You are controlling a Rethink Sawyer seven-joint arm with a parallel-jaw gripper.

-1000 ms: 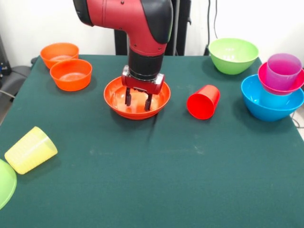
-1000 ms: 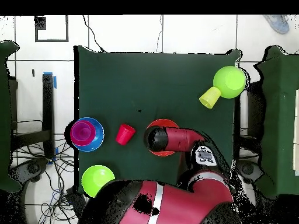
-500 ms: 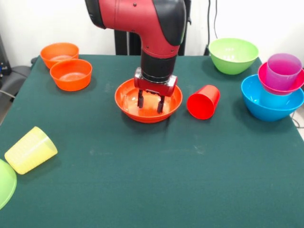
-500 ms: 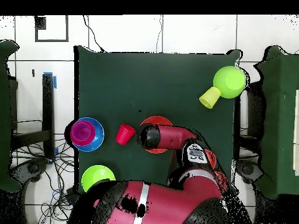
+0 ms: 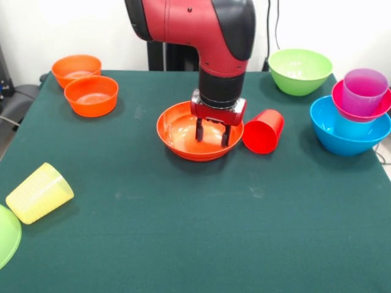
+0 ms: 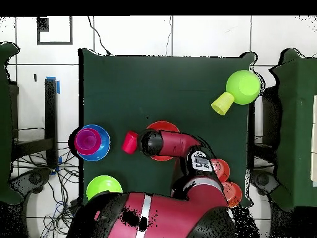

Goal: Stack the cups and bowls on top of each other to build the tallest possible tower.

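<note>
Front view: the gripper [image 5: 212,132] hangs with its two fingers down over the right side of the wide orange bowl [image 5: 183,133]; both fingers are inside the bowl, open and holding nothing. The bowl sits upright at mid-table. Just to its right the red cup [image 5: 263,130] lies on its side, mouth toward the camera and a bit left, long axis running front to back, its rim touching or nearly touching the bowl. The yellow cup [image 5: 39,192] also lies on its side at the near left, mouth pointing right, away from a lime bowl [image 5: 7,235] cut by the frame edge. Two small orange bowls [image 5: 90,94] stand upright at the far left, side by side. At the right, a blue bowl [image 5: 348,134] carries a magenta bowl [image 5: 342,102] with a purple cup [image 5: 365,90] upright in it (a light blue cup seems to sit under the magenta bowl). A second lime bowl [image 5: 299,71] stands upright behind them.

The table [image 5: 195,244] is covered in dark green cloth; overhead, pale floor tiles [image 6: 204,34] surround it
</note>
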